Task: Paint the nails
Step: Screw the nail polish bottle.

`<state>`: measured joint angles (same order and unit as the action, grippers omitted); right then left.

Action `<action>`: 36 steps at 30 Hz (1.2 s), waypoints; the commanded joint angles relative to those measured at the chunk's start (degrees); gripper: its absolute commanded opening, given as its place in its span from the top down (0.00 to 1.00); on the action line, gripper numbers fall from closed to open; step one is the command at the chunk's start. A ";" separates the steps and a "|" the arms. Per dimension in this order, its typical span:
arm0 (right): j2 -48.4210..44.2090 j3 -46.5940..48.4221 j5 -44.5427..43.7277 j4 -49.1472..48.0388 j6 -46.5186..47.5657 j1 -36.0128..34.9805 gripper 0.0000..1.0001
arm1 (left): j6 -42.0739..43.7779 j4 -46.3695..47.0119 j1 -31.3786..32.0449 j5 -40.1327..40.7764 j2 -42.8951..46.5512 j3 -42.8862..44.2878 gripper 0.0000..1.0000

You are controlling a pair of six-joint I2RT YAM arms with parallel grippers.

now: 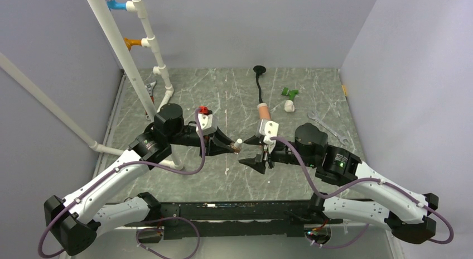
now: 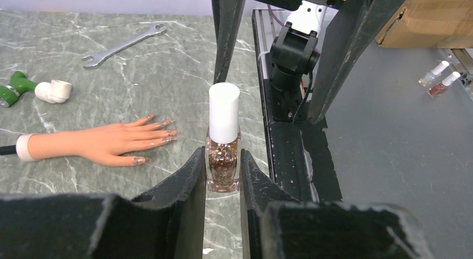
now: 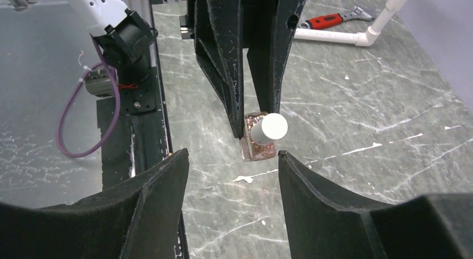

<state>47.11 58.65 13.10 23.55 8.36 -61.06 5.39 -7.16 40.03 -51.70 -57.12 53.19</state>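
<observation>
Where the grey marbled worktop [image 1: 234,91] meets pale lilac walls, the rubber hand [image 2: 106,142] lies flat (palm down), its long axis pointing the nails [image 2: 162,130] toward the arm bases. The left pincer [image 2: 223,158] pinches a glitter bottle [image 2: 224,119]; the right pincer [image 3: 233,158] is spread.

**Tabletop** [image 1: 223,91]: grey-green marbled slab, streaked and flecked with white.

Laid directly on it:
- **Mannequin hand** [image 2: 100,143]: peach, placed palm down and flat, white cuff at the wrist. Glitter is seen on the nails [image 2: 166,125]. A black stem [image 1: 259,86] is joined at the cuff end and runs to a round black foot towards the far edge.
- **Pipe fitting, green** [image 1: 289,93] and **pipe fitting, white** [image 1: 289,106]: set close together, near the hand's wrist end.
- **Silver spanner** [image 2: 124,45]: laid flat, well apart from the hand.
- **Red-handled adjustable wrench** [image 3: 333,18]: laid just beside a white pipe [image 3: 346,37].
- **White pipe frame** [image 1: 146,41]: stood at the far left corner.
</observation>
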 commanded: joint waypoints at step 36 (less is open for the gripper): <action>6.16 3.97 4.08 -6.42 -2.39 6.28 0.82 | 0.97 0.81 -0.12 -1.03 -0.11 2.69 1.00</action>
<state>53.25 61.30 15.88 20.10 6.50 -55.96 5.43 -7.88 39.92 -51.86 -57.34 53.39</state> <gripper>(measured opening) 0.230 0.257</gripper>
